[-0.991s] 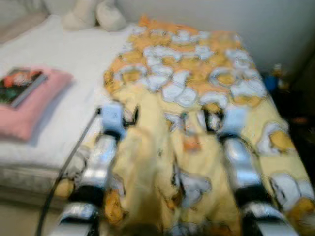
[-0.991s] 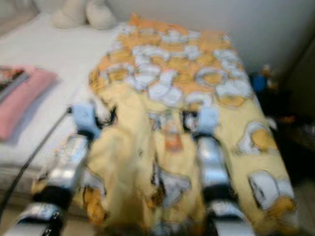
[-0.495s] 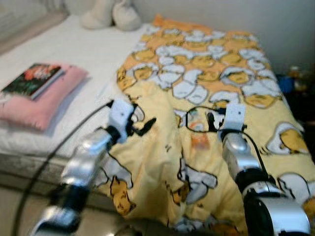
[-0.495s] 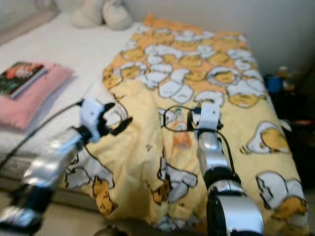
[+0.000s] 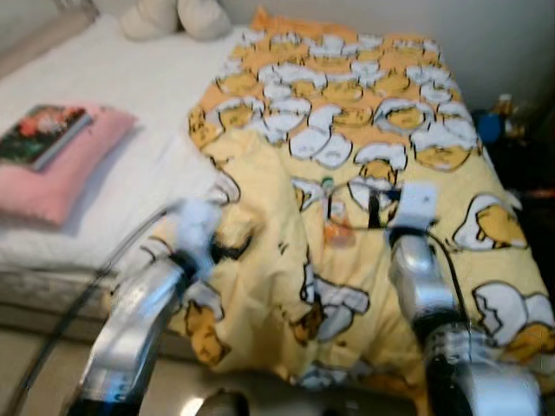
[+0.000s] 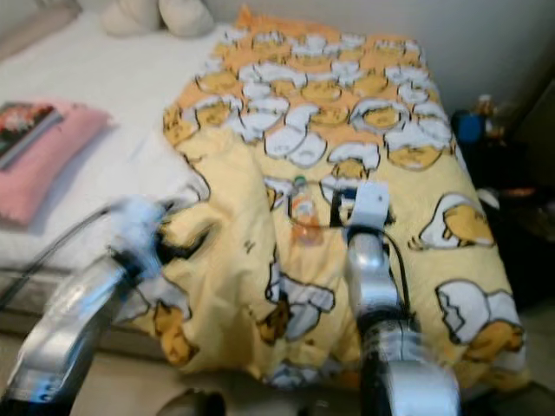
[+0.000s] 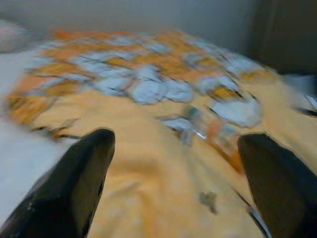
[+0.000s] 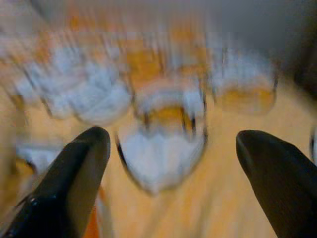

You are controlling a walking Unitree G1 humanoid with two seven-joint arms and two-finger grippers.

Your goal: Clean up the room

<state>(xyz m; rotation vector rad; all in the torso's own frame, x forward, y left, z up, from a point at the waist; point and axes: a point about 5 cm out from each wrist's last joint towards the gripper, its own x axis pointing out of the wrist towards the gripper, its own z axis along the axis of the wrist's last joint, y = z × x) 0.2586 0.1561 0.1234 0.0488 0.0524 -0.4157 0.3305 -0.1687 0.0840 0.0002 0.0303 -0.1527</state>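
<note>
A yellow blanket (image 5: 347,113) printed with eggs covers the right half of the bed. On it lies a small plastic bottle with an orange label (image 5: 334,223), also seen lying on its side (image 7: 214,132). My right gripper (image 5: 370,206) hovers open just to the bottle's right, low over the blanket. My left gripper (image 5: 227,251) is open and blurred, near the blanket's crumpled left edge, short of the bottle. In the wrist views both pairs of fingers stand wide apart with nothing between them (image 7: 173,183) (image 8: 173,183).
A pink pillow (image 5: 61,173) with a book (image 5: 42,134) on it lies on the white sheet at left. Plush toys (image 5: 173,16) sit at the head of the bed. A blue object (image 5: 487,126) stands in the dark gap right of the bed. The floor lies below the bed's edge (image 5: 35,295).
The view has shifted. My left arm has dropped back and lower toward the bed's edge. The right gripper stays over the blanket, and the bottle shows more plainly beside it.
</note>
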